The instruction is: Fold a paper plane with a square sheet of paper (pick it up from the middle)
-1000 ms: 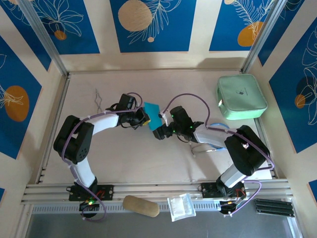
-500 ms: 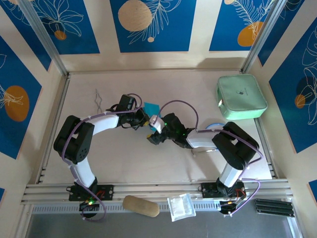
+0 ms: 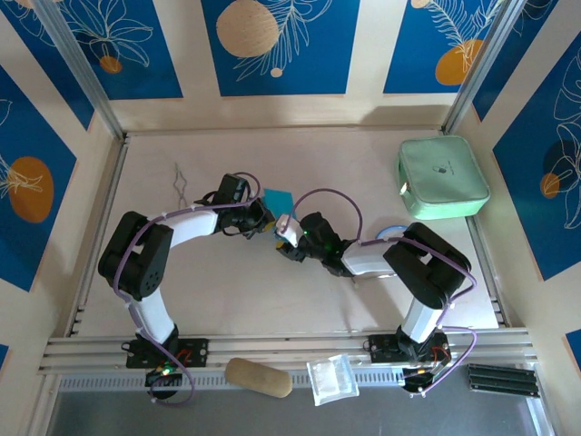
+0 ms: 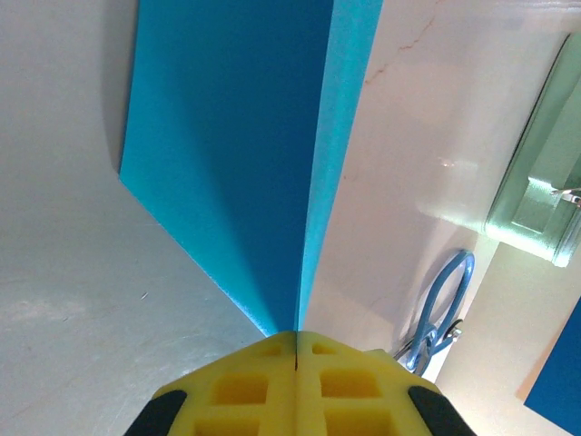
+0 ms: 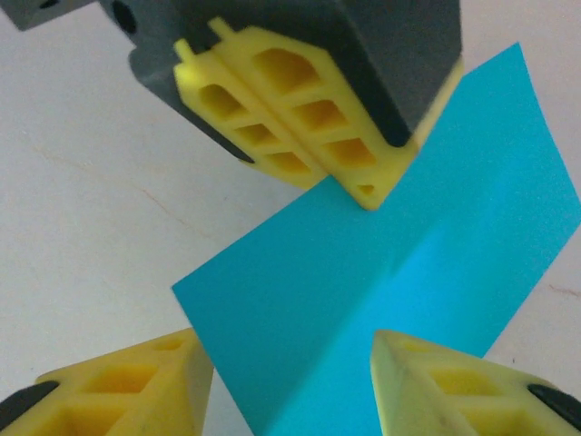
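The square sheet of paper [image 3: 277, 198] is teal-blue and folded along a crease, held up near the table's middle. My left gripper [image 3: 266, 218] is shut on its edge; in the left wrist view the paper [image 4: 245, 154] rises from between the closed yellow pads [image 4: 298, 341]. In the right wrist view the sheet [image 5: 390, 272] spreads between my open right gripper [image 5: 290, 381], whose fingertips [image 5: 136, 381] stand either side of its lower edge, with the left gripper [image 5: 368, 191] pinching it above. From the top my right gripper [image 3: 289, 238] sits just below the paper.
A mint-green pouch [image 3: 441, 177] lies at the back right. A blue ring-shaped item [image 3: 396, 229] rests behind the right arm. A thin wire [image 3: 180, 182] lies at the back left. A tan oblong [image 3: 259, 377] and a clear plastic bag [image 3: 330, 379] sit on the near rail.
My right arm has swung left and its gripper has come under the paper. The paper now shows smaller from the top. The left gripper has kept its hold.
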### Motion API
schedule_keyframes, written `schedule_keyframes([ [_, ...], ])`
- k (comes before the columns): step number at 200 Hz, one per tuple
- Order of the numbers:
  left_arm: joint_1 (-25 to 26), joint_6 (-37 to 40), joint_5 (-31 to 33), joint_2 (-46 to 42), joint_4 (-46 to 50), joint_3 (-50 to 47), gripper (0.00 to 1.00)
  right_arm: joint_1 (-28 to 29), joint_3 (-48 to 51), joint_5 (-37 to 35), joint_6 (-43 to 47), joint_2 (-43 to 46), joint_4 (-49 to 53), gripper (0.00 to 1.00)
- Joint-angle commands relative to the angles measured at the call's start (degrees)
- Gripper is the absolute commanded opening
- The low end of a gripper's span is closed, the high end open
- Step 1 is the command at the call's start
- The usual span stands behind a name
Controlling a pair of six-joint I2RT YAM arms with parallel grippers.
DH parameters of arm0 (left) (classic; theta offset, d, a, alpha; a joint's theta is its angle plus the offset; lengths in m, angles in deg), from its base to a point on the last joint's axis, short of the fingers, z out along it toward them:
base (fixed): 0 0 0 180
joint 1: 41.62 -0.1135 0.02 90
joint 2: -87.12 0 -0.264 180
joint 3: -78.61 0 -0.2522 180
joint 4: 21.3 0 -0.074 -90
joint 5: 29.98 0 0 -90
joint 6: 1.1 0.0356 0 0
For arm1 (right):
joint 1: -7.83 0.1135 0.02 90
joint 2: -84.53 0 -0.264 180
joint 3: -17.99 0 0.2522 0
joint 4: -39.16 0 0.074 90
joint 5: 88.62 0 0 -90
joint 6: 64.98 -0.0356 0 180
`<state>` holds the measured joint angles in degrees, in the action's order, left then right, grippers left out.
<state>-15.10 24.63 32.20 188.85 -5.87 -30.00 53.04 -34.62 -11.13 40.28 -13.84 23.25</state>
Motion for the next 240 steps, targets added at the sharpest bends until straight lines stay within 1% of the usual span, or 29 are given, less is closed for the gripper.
schedule_keyframes([
  [1,0.5,-0.4,0.4,0.2,0.0,-0.5,0.05,0.8,0.5,-0.5,0.9,2.0,-2.7,0.47],
  [49,0.9,-0.2,0.3,1.0,0.4,-0.5,0.06,1.0,0.4,-0.9,-0.5,3.4,-3.0,0.47],
  [72,1.0,-0.2,0.3,1.2,0.2,-0.5,0.06,0.9,0.2,-0.7,-0.8,3.7,-2.6,0.44],
  [98,1.1,-0.2,0.4,1.0,0.2,-0.5,0.07,0.8,-0.1,-0.1,-0.8,3.4,-1.7,0.36],
  [120,1.1,0.0,0.7,0.7,0.7,-0.5,0.09,0.9,-0.3,0.4,-0.8,3.6,-0.6,0.27],
  [130,0.9,0.1,0.7,0.4,1.1,-0.7,0.12,0.8,-0.7,1.4,-0.7,3.7,0.7,0.20],
  [139,1.0,0.2,1.2,0.0,1.4,-1.3,0.19,0.7,-1.8,3.2,-0.8,4.0,3.7,0.13],
  [153,0.3,0.6,2.4,-1.2,2.0,-2.8,0.26,0.2,-3.4,6.0,-2.2,4.2,8.1,0.05],
  [170,-1.4,1.7,3.8,-3.3,3.4,-4.2,0.38,-0.3,-4.2,8.7,-4.1,4.3,11.1,0.03],
  [192,-3.2,4.6,6.2,-6.5,6.8,-4.0,0.48,-0.8,-4.5,12.3,-6.8,5.0,13.8,0.01],
  [212,-3.6,7.5,8.2,-8.5,9.3,-2.0,0.51,-1.8,-4.9,17.1,-10.2,5.8,16.2,0.01],
  [240,-3.2,8.2,6.5,-7.8,7.2,-0.2,0.49,-2.8,-5.3,23.0,-14.2,6.1,17.8,0.00],
])
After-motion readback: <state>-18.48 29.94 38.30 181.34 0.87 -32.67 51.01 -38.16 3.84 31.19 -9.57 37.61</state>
